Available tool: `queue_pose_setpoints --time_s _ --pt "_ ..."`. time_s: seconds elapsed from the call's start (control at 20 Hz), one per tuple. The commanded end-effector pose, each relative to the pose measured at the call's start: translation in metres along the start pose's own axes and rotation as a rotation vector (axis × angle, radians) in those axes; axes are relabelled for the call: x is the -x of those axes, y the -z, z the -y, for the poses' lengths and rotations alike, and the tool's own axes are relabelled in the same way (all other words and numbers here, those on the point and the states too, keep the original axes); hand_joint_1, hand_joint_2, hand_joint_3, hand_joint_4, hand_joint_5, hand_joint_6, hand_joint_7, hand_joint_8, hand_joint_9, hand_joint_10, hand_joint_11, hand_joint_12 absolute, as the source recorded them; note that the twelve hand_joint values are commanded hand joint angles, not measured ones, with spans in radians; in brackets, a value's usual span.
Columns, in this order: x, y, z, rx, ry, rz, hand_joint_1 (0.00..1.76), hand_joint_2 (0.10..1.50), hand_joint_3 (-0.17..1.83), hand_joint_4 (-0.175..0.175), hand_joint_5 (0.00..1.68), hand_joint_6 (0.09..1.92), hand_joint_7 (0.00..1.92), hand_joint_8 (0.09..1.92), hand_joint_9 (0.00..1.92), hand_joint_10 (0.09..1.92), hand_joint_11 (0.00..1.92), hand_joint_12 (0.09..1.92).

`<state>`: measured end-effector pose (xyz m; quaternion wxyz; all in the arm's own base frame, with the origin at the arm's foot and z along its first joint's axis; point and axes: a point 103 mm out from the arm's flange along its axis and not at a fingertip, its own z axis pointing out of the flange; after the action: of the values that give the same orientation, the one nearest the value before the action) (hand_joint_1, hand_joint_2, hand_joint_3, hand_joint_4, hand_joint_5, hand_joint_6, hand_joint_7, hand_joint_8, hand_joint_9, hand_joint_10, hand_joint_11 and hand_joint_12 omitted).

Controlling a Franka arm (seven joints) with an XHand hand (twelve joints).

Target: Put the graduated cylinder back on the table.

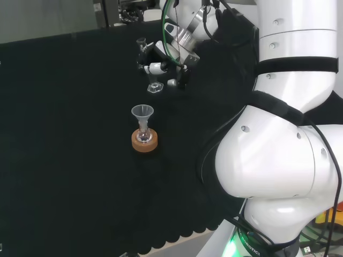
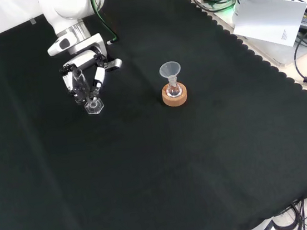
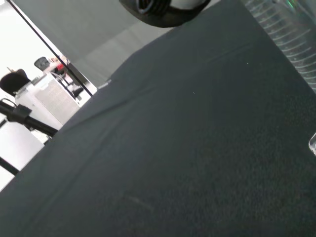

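Hand [image 2: 84, 73] curled round graduated cylinder [image 2: 81, 85] | cylinder tilted, base still above the black cloth [image 2: 148, 166] | not yet vertical for a stable set-down | funnelled flask [image 2: 171, 79] well apart.

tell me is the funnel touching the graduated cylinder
Apart. The front view shows the funnel in its flask on the cork ring, with bare black cloth between it and the graduated cylinder at the hand.

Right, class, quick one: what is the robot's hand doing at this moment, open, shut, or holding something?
Hand: shut on the graduated cylinder, fingers curled round its tube; its base is still above the cloth.
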<state>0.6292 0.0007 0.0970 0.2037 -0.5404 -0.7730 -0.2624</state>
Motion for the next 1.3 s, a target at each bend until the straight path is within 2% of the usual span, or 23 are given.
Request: queue_pose_setpoints --time_s 0.05,0.25,0.4,0.55,0.7,0.75,0.8,0.9,1.0,1.1,1.3 --pt "0.007 -0.004 -0.001 0.029 0.0 -0.045 1.28 1.08 -0.17 0.002 1.16 0.75 1.51 0.09 1.58 0.09 1.39 0.59" --pt "0.012 -0.007 0.0 0.04 -0.01 -0.07 1.28 1.08 -0.17 0.009 1.16 0.75 1.5 0.09 1.57 0.09 1.39 0.59" --pt "0.014 -0.01 0.001 0.045 -0.014 -0.086 1.27 1.1 -0.17 0.01 1.11 0.84 1.36 0.36 1.56 0.09 1.36 0.64" --pt "0.016 -0.011 0.001 0.048 -0.012 -0.091 1.26 1.12 -0.17 0.012 1.07 0.91 1.28 0.52 1.54 0.09 1.34 0.65" --pt "0.019 -0.011 0.004 0.04 -0.001 -0.127 1.25 1.12 -0.13 0.017 1.03 0.94 1.2 0.68 1.5 0.09 1.3 0.69" --pt "0.02 -0.011 0.006 0.04 0.0 -0.141 1.21 1.12 -0.1 -0.048 1.02 0.96 1.17 0.65 1.47 0.09 1.27 0.72" --pt "0.022 -0.01 0.008 0.039 0.002 -0.147 1.18 1.12 -0.08 -0.08 1.02 0.95 1.15 0.61 1.44 0.09 1.22 0.77" --pt "0.024 -0.01 0.011 0.032 0.002 -0.154 1.14 1.11 -0.05 -0.071 1.04 0.91 1.13 0.54 1.4 0.09 1.14 0.85" --pt "0.026 -0.008 0.015 0.024 0.002 -0.158 1.12 1.09 -0.03 -0.027 1.05 0.9 1.1 0.52 1.37 0.09 1.08 0.91" --pt "0.019 -0.021 0.01 0.008 -0.003 -0.145 1.09 1.05 -0.1 -0.055 0.95 0.8 1.03 0.53 1.33 0.09 1.01 0.95" --pt "0.024 -0.01 0.013 0.013 -0.011 -0.165 1.04 1.02 -0.17 -0.068 0.79 0.75 0.91 0.57 1.23 0.09 0.86 1.05"
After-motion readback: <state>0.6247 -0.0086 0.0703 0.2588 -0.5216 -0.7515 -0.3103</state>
